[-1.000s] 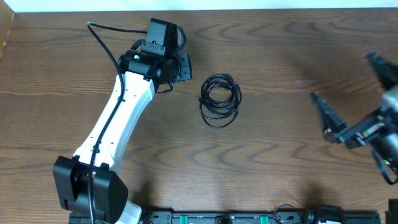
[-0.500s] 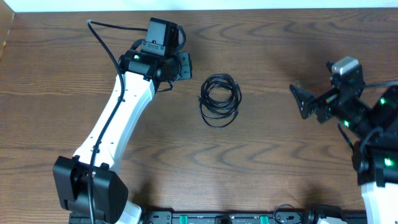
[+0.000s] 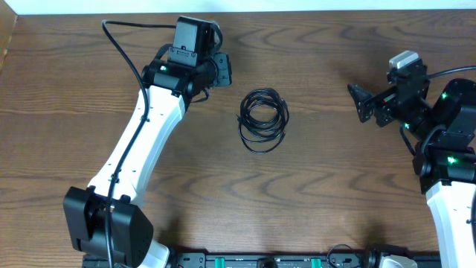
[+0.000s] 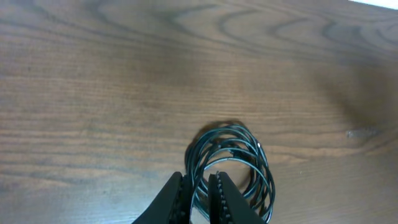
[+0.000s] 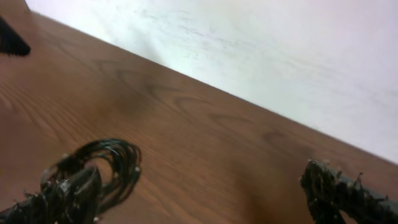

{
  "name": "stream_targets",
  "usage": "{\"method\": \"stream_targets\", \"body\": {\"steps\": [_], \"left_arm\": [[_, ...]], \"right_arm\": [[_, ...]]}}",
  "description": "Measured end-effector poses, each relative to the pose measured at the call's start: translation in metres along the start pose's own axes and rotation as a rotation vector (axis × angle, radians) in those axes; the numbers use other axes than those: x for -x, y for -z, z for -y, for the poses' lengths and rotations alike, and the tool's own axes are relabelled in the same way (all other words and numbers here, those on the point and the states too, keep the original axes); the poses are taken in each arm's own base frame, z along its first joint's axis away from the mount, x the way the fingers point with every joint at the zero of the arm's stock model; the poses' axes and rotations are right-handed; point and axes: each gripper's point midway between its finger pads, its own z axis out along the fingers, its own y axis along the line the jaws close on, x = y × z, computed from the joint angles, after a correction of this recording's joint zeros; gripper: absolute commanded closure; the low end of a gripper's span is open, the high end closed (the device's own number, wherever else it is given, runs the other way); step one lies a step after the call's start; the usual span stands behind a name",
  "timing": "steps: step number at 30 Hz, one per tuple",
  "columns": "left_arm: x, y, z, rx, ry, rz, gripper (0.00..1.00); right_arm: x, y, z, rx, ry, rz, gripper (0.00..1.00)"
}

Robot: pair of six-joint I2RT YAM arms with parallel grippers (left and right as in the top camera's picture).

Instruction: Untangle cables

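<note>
Cables (image 3: 262, 120) lie in a small coil at mid table (image 3: 327, 193), touching neither arm. L gripper (image 3: 222, 71) sits near the coil, to its far-left, jaws pressed nearly together w/ nothing between. R gripper (image 3: 366, 104) is well right of coil, jaws spread wide, empty, pointing left twd it.

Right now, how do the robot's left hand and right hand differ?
The left hand's fingers are almost shut, with only a slim gap; the right hand's are spread wide. Seen from overhead, the left hand is nearer the cables than the right hand, on the opposite side. Both hold nothing and point towards the cables.
</note>
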Motion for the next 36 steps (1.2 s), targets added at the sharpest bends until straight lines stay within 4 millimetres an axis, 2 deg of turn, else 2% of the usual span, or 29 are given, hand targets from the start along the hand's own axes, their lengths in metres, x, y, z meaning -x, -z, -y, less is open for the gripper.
{"method": "stream_targets", "body": {"steps": [11, 36], "left_arm": [[0.007, 0.000, -0.006, 0.040, -0.002, 0.032, 0.83], [0.011, 0.001, -0.009, 0.058, -0.007, 0.051, 0.83]], "right_arm": [[-0.012, 0.000, 0.006, -0.040, 0.073, -0.056, 0.01], [-0.013, 0.001, 0.009, -0.052, 0.118, -0.062, 0.01]]}}
